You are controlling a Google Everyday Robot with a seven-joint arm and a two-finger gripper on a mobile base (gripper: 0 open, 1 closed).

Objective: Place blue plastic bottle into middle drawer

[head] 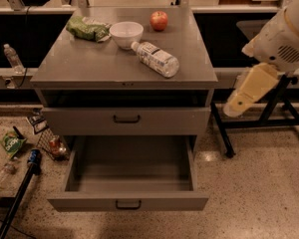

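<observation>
The blue plastic bottle (pixel 156 59) lies on its side on the grey cabinet top (pixel 89 63), cap towards the white bowl (pixel 126 34). The middle drawer (pixel 129 201), the lower handled one, is pulled out and empty. The handled drawer above it (pixel 127 119) is shut. My gripper (pixel 237 105) is at the end of the cream and white arm at the right edge. It hangs in the air to the right of the cabinet, above the level of its top, apart from the bottle.
A red apple (pixel 159 20) and a green bag (pixel 88 29) lie at the back of the top. A black stand (pixel 269 123) is on the floor at right. Litter, a small bottle (pixel 12 58) and a pole (pixel 20 198) are at left.
</observation>
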